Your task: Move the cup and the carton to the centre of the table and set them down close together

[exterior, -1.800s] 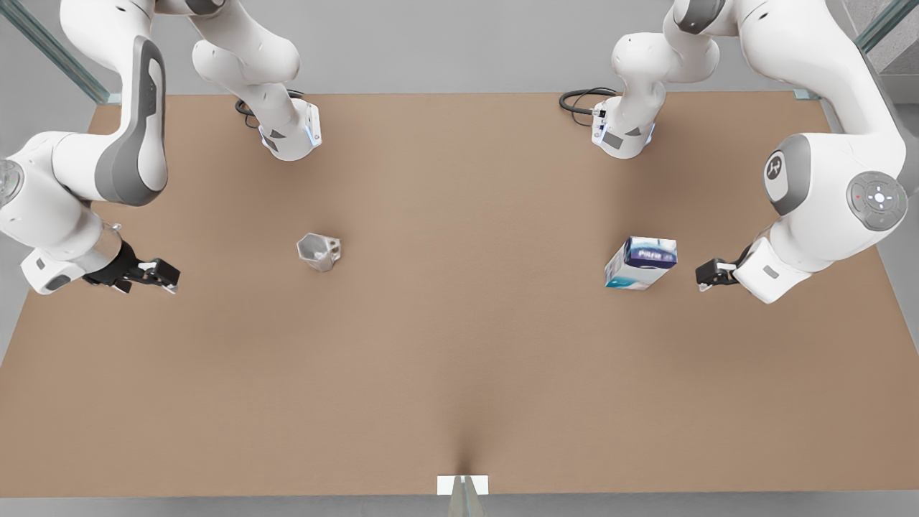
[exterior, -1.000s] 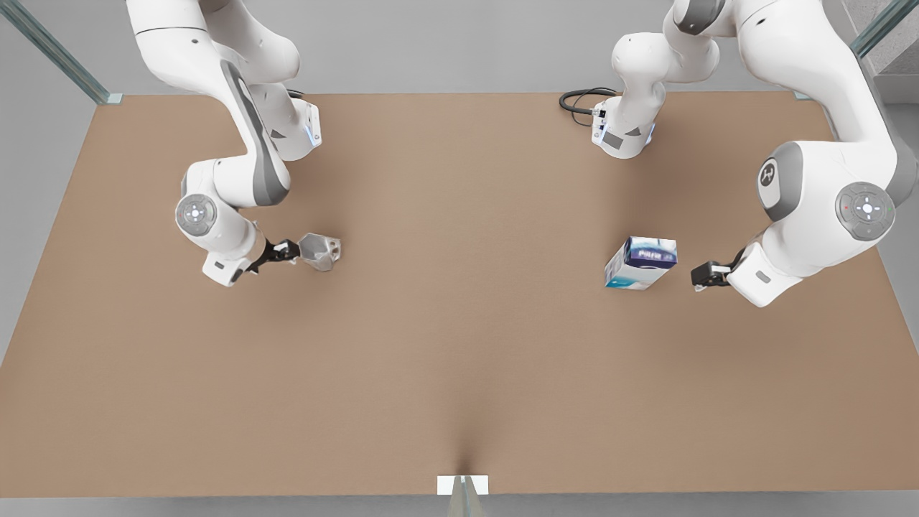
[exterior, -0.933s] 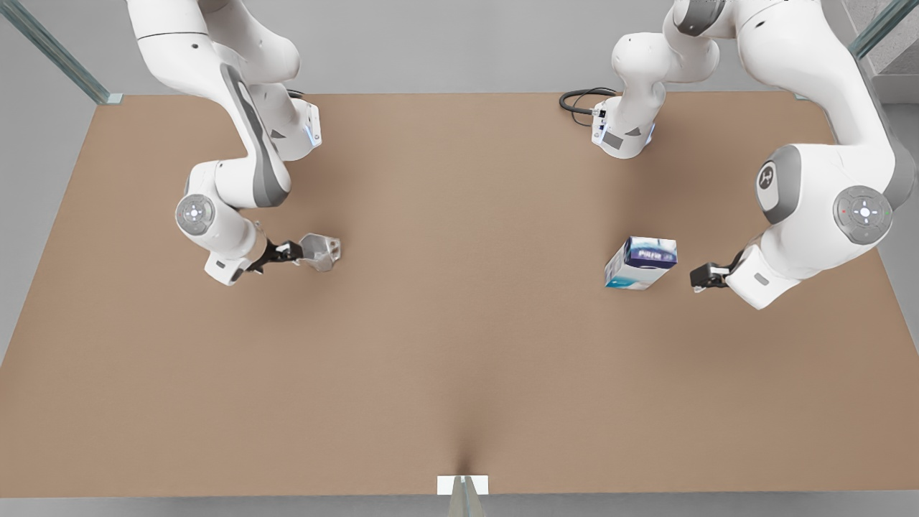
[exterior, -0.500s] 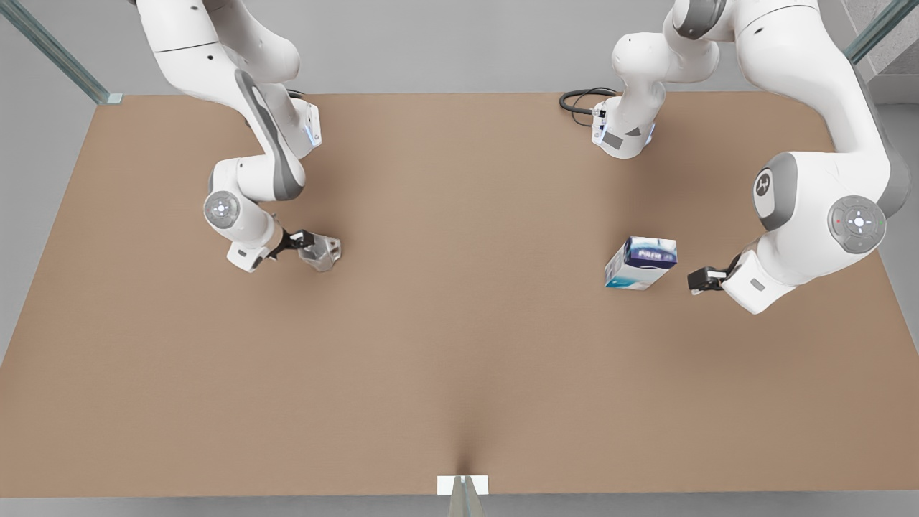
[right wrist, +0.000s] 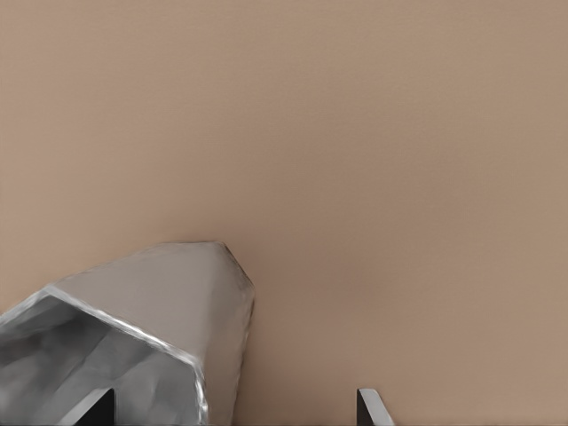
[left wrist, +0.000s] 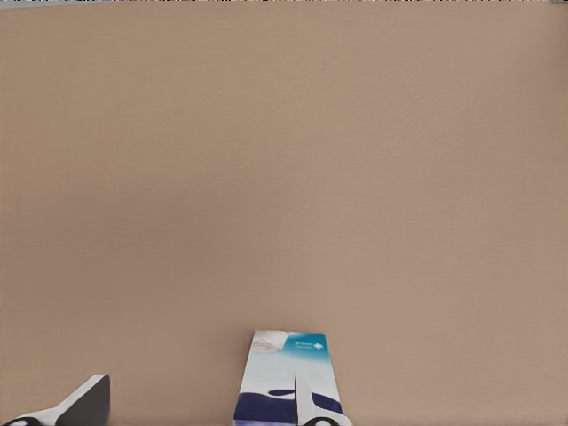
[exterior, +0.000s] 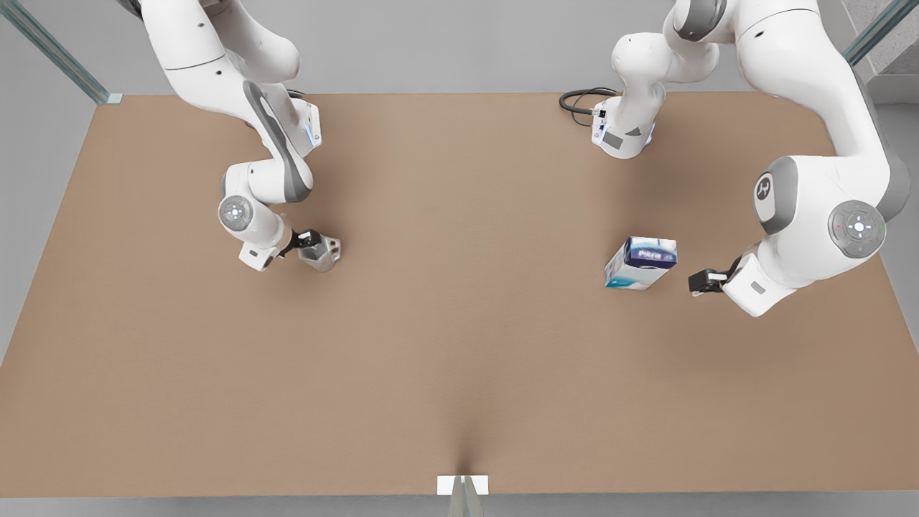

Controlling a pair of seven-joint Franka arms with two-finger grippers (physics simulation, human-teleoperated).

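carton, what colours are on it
The carton is white with a dark blue-purple band and a teal edge, clearest in the front view.

Right gripper (exterior: pixel 310 238) hangs low, fingers spread (wide); left gripper (exterior: pixel 698 281) likewise.

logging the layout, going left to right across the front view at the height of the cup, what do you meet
right gripper at the cup's rim → cup → bare stretch of table → carton → left gripper, just short of the carton
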